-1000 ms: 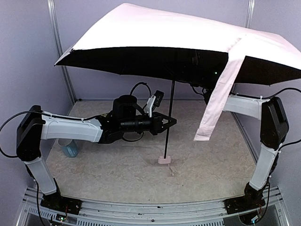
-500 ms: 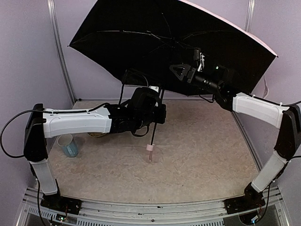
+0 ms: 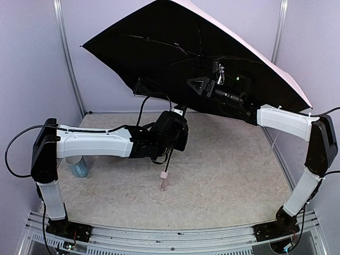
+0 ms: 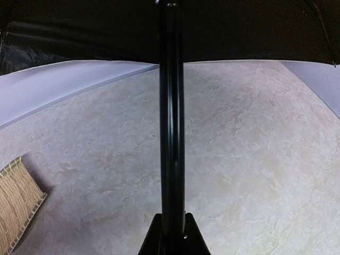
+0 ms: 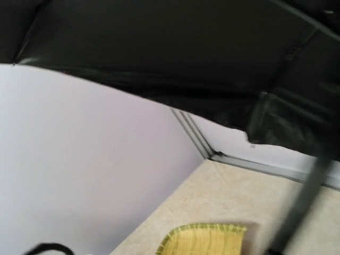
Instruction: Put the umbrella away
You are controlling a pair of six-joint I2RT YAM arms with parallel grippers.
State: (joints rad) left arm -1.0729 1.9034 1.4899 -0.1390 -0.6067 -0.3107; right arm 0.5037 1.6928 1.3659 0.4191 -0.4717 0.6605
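Note:
The umbrella [image 3: 175, 53] is open and tipped back, its black lining facing the top camera and a pale pink rim along the right edge. Its thin black shaft [image 4: 171, 133] slants down to the small pink handle [image 3: 163, 183] just over the table. My left gripper [image 3: 177, 127] is shut on the shaft; in the left wrist view the jaws [image 4: 171, 236] clamp it from both sides. My right gripper [image 3: 199, 85] is raised under the canopy near the hub, open with nothing between its fingers. The right wrist view shows lining [image 5: 175, 48] and a blurred shaft [image 5: 303, 207], not its own fingers.
A woven bamboo tray [image 4: 16, 204] lies on the table at the back left, also seen in the right wrist view as the tray [image 5: 204, 240]. A pale blue cup [image 3: 79, 166] stands by the left arm. Purple walls and a metal frame close in the table.
The canopy has tipped from level, pink side up, to leaning back with the black lining showing. My left arm turned and moved the handle leftward. My right gripper opened and moved left and slightly down under the canopy.

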